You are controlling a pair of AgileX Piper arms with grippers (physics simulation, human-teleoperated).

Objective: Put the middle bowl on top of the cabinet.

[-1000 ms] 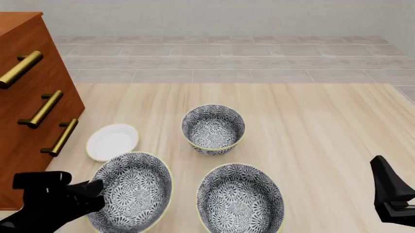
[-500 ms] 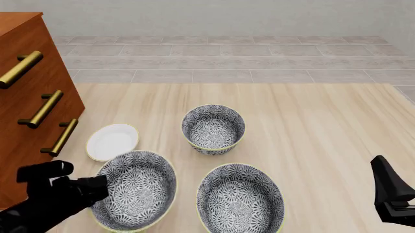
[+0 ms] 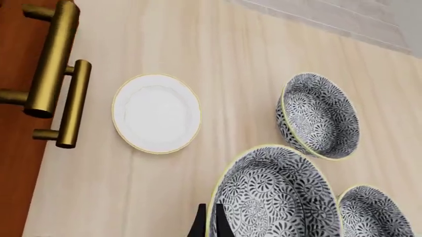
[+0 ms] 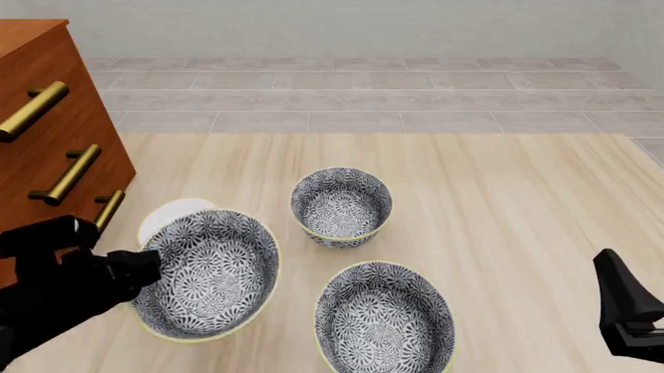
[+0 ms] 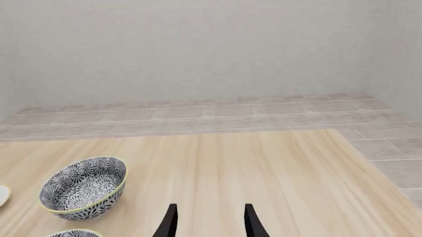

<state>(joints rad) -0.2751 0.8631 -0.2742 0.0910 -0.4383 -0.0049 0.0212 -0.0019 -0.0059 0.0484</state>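
Note:
My left gripper (image 4: 145, 268) is shut on the rim of the left bowl (image 4: 207, 272), a grey-and-white floral bowl with a pale yellow rim. It hangs tilted above the table, near the front left. In the left wrist view the fingers (image 3: 209, 224) pinch that bowl's (image 3: 270, 197) edge. The reddish-brown cabinet (image 4: 42, 155) with brass handles stands at the left, close beside the held bowl; its top is mostly out of view. My right gripper (image 5: 209, 219) stands open and holds nothing, low at the right front (image 4: 623, 311).
A smaller patterned bowl (image 4: 341, 206) sits mid-table and a big one (image 4: 384, 318) at the front centre. A plain white dish (image 4: 171, 217) lies partly hidden behind the held bowl, next to the cabinet's handles (image 3: 56, 64). Bare wood stretches to the right.
The left gripper has lifted the bowl off the table and carried it up and away from me, tilting it; it now covers part of the white dish. The right arm has not moved.

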